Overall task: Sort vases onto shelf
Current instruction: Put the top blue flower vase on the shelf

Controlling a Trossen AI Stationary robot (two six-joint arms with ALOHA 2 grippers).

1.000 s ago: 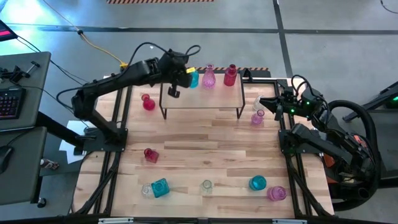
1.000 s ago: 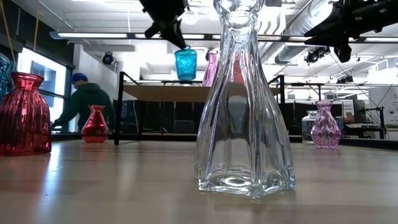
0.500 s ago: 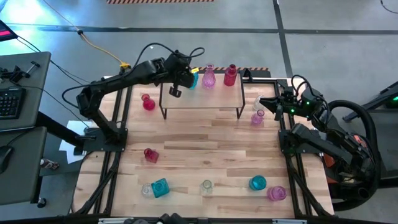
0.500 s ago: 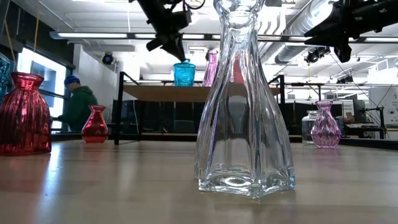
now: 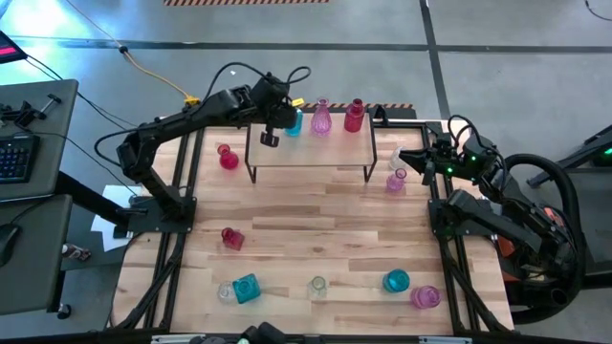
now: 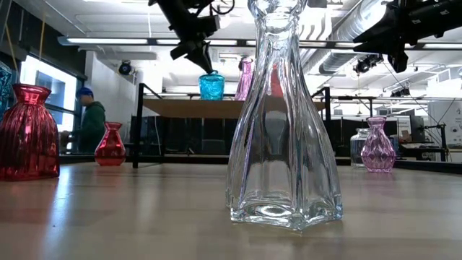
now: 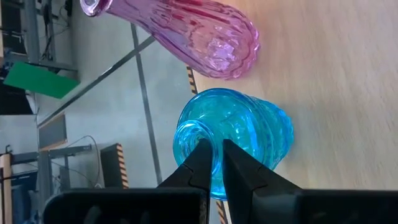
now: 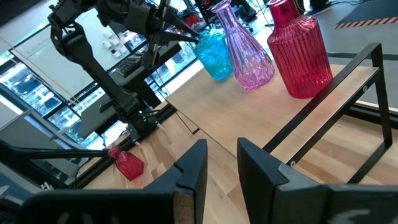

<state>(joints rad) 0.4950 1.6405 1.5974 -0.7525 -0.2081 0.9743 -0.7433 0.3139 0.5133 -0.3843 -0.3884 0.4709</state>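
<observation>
Desk (image 5: 316, 225): scattered vases across near and side areas | shelf (image 5: 316, 145): far centre, bearing teal vase (image 5: 295, 121), pink vase (image 5: 321, 119), red vase (image 5: 355, 117) in a row | left gripper (image 7: 213, 163): jaws clamped on teal vase's rim | right gripper (image 8: 219, 163): right of shelf, jaws apart, empty

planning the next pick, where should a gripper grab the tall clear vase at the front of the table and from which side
Grip the clear vase at its narrow neck, coming straight down from above. It stands upright, and its body flares into a wide, faceted base that looks too broad for the fingers, while the neck is slim. A teal vase and a teal square one stand well apart on either side, so a top approach looks unobstructed.
</observation>
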